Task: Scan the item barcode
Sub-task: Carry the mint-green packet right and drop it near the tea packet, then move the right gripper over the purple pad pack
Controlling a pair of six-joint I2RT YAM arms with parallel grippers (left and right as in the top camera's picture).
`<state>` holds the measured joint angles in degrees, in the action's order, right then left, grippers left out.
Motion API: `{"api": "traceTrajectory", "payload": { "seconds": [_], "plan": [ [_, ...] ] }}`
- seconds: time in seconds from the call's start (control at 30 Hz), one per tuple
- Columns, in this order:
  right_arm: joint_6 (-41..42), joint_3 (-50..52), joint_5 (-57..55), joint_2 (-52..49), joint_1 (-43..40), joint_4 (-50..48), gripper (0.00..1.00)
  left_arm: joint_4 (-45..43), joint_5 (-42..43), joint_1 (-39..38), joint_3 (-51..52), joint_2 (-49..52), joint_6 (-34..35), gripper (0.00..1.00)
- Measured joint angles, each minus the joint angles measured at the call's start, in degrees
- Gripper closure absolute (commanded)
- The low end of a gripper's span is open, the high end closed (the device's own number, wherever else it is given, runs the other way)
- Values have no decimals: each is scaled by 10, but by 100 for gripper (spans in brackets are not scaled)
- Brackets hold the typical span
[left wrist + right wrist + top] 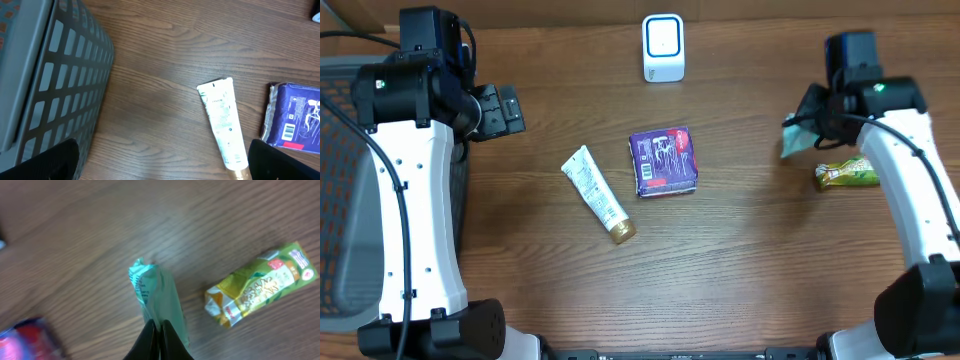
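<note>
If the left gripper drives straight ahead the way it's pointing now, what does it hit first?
Probably bare table: the open left gripper aims at the wood between the basket and the white tube, which lies just right of its line. Depth is hard to judge.

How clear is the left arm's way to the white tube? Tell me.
Probably yes: the left gripper has jaws wide open, and the white tube lies flat on the table, apart from the purple packet, nothing over it.

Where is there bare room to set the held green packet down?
Bare wood between the purple pack and the yellow-green bar, and all along the near side below the tube. Crowded around tube and purple pack.
</note>
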<state>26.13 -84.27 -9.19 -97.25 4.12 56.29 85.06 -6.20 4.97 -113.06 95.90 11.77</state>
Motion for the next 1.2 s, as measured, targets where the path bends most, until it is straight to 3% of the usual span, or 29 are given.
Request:
{"api": "traceTrajectory", "payload": {
  "seconds": [0.27,0.37,0.43,0.47,0.5,0.53,0.57,0.8,0.97,1.2],
  "plan": [
    [4,108,-33,-5,-1,-143,96,0,0,0,0,0,0,1],
    [5,124,-53,-6,-1,-162,91,0,0,0,0,0,0,0],
    [7,126,-63,-7,-3,-165,74,0,0,0,0,0,0,0],
    [6,126,-68,-8,-4,-166,46,0,0,0,0,0,0,1],
    [10,127,-70,-8,-6,-167,27,0,0,0,0,0,0,0],
    [7,127,-74,-8,-8,-167,10,0,0,0,0,0,0,0],
    [6,127,-76,-8,-11,-167,1,0,0,0,0,0,0,0],
    [7,117,-77,-8,-15,-116,0,0,0,0,0,0,0,0],
    [6,53,-38,-6,-14,-54,0,0,0,0,0,0,0,0],
    [-2,-17,139,23,-14,-27,0,0,0,0,0,0,0,1]
  ]
}}
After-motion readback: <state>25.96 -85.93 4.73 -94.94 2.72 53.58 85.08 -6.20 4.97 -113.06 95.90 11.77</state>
